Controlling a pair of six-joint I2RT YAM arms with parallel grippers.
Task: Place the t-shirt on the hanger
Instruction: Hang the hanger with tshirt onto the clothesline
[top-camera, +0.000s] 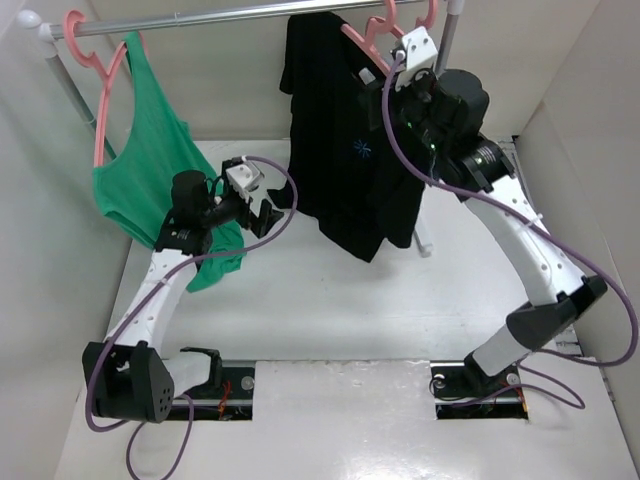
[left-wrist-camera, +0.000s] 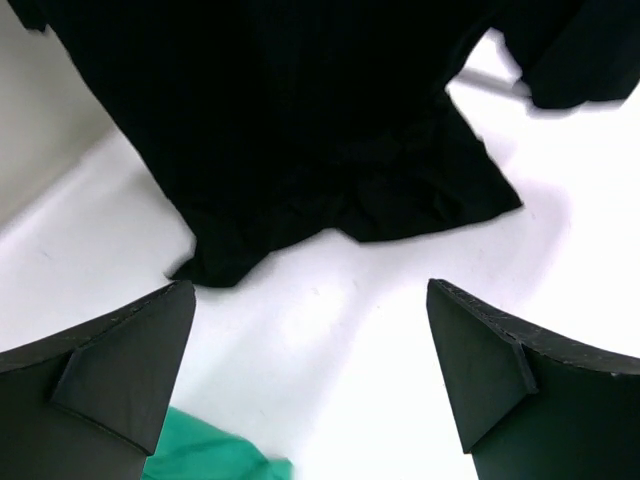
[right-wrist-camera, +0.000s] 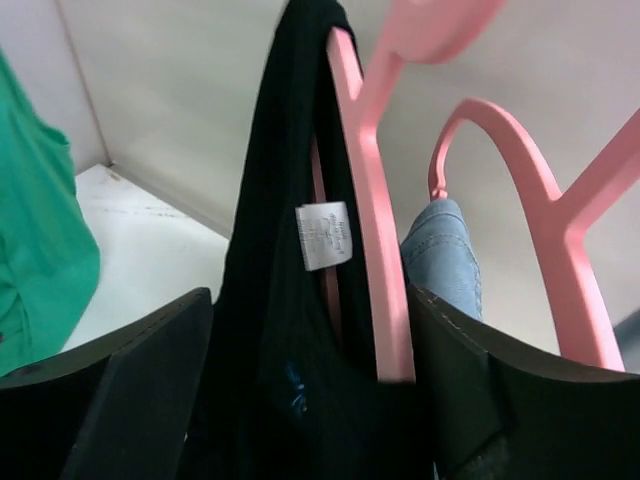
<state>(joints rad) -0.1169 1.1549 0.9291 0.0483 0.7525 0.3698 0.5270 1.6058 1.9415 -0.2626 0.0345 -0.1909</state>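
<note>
The black t-shirt (top-camera: 340, 150) hangs from the rail on the pink hanger (top-camera: 358, 40), its blue starburst (top-camera: 360, 150) facing out and its hem hanging above the table. My right gripper (top-camera: 378, 80) is up at the collar. In the right wrist view it (right-wrist-camera: 310, 300) is open, with the shirt (right-wrist-camera: 270, 330), its white neck label (right-wrist-camera: 323, 237) and the hanger arm (right-wrist-camera: 375, 250) between the jaws. My left gripper (top-camera: 265, 215) is open and empty just left of the shirt's lower edge. In the left wrist view it (left-wrist-camera: 310, 290) is above the table, short of the hem (left-wrist-camera: 300, 120).
A green tank top (top-camera: 150, 170) hangs on another pink hanger (top-camera: 100, 100) at the left of the rail (top-camera: 230, 15); it also shows in the left wrist view (left-wrist-camera: 210, 455). A third pink hanger (right-wrist-camera: 540, 190) with a grey-blue garment (right-wrist-camera: 445, 255) hangs just right of the shirt. White walls enclose the table.
</note>
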